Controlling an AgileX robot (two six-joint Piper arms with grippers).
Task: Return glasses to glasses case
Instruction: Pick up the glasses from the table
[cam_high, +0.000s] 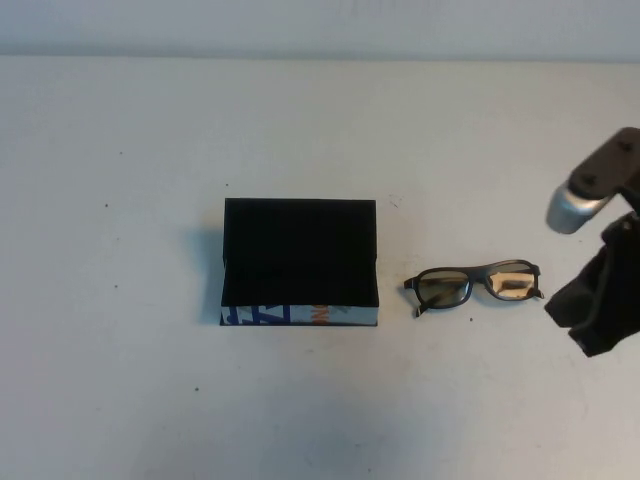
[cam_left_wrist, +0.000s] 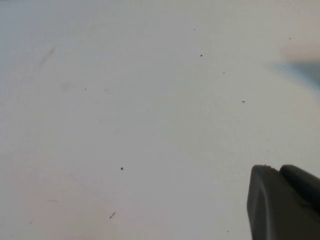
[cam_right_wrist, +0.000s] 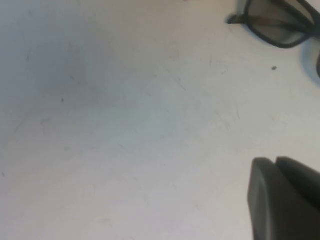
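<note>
Dark plastic-framed glasses (cam_high: 474, 286) lie on white table (cam_high: 300, 120) just right of open black rectangular glasses case (cam_high: 299, 262), left of right gripper (cam_high: 597, 300); left gripper (cam_left_wrist: 285, 202) appears only in its wrist view; fingers unclear for both.

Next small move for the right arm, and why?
Probably swing the right claw in over the glasses and lower toward the frame. They lie on the table beside the open glasses case, on the right arm's side, ungrasped. The left claw sees only bare table.
</note>
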